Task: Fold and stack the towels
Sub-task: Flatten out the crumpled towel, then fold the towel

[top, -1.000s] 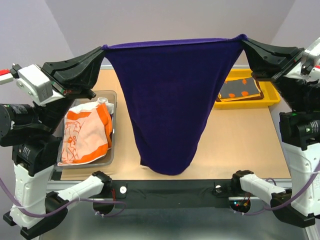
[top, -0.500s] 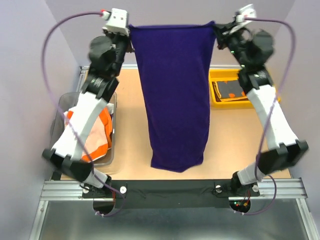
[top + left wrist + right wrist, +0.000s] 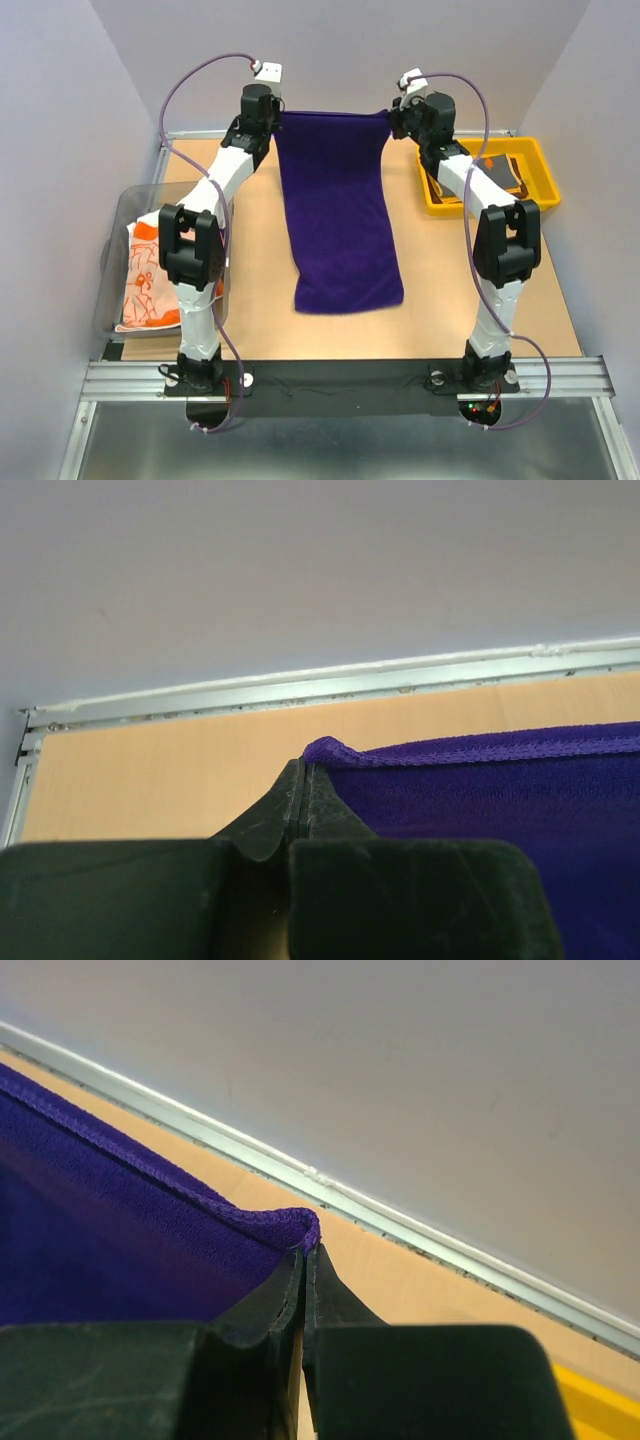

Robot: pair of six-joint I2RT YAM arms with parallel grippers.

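The purple towel (image 3: 343,222) lay stretched lengthwise down the middle of the table (image 3: 460,290), its far hem raised slightly and pulled taut between the two grippers, its near hem flat and roughly straight, short of the table's near edge. The left gripper (image 3: 272,122) was clamped tight on the far left corner; the wrist view showed its fingers (image 3: 300,790) pressed together with the stitched hem bunched at their tips. The right gripper (image 3: 391,118) pinched the far right corner likewise, its fingers (image 3: 303,1280) closed on a curled fold of hem. Both corners sat close to the metal rail (image 3: 330,685) along the table's far edge, just before the back wall. Bare tabletop ran along both long sides of the towel. At the left edge stood the clear bin (image 3: 120,230), holding the orange-and-white patterned towel (image 3: 150,275), well apart from the purple one. At the far right sat the yellow tray (image 3: 535,195), containing a dark cloth with orange marks (image 3: 497,172), partly hidden by the right arm.
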